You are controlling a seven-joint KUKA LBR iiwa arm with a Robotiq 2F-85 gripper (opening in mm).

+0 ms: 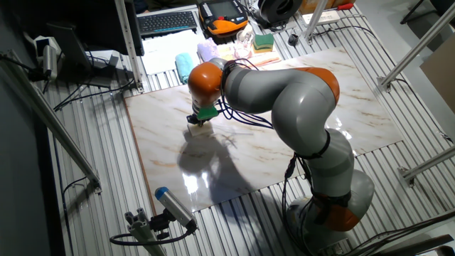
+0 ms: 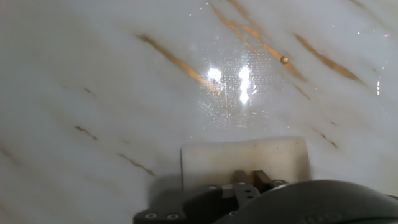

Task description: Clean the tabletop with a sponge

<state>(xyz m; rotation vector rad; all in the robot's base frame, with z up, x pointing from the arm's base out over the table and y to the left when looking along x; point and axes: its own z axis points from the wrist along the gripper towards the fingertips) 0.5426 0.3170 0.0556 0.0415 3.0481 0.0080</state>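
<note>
1. The two-finger gripper (image 1: 200, 121) of the grey-and-orange arm (image 1: 284, 92) points down at the slab; a green part sits on the hand. The small cream-beige rectangular sponge (image 2: 244, 163) lies directly under the fingers and flat on the stone. In the hand view dark finger parts meet the sponge's near edge, so the fingers appear closed on it, though the contact itself is partly hidden.
2. No brand, label or writing can be read on the sponge, the hand or the slab.
3. The large glossy white marble-look tabletop (image 1: 249, 153) with brown-tan veins spreads all around the hand. Just ahead of the sponge, bright light glare shows on the wet-looking surface. Further ahead and to the right, one small round brown speck (image 2: 284, 60) sits near a vein.
4. Nothing stands between the hand and the open slab around it.
5. Just beyond the slab's far edge lie one folded teal cloth (image 1: 183, 65), one lilac cloth (image 1: 207, 50) and one green-and-yellow sponge (image 1: 264, 42).
6. Farther still are a black keyboard (image 1: 168, 21) and an orange-and-black device (image 1: 224, 18); its screen text is too small to read.
7. Off the slab's near edge, above the ribbed grey metal surface (image 1: 92, 213), one grey cylinder with a blue tip (image 1: 173, 205) is mounted on a post.
</note>
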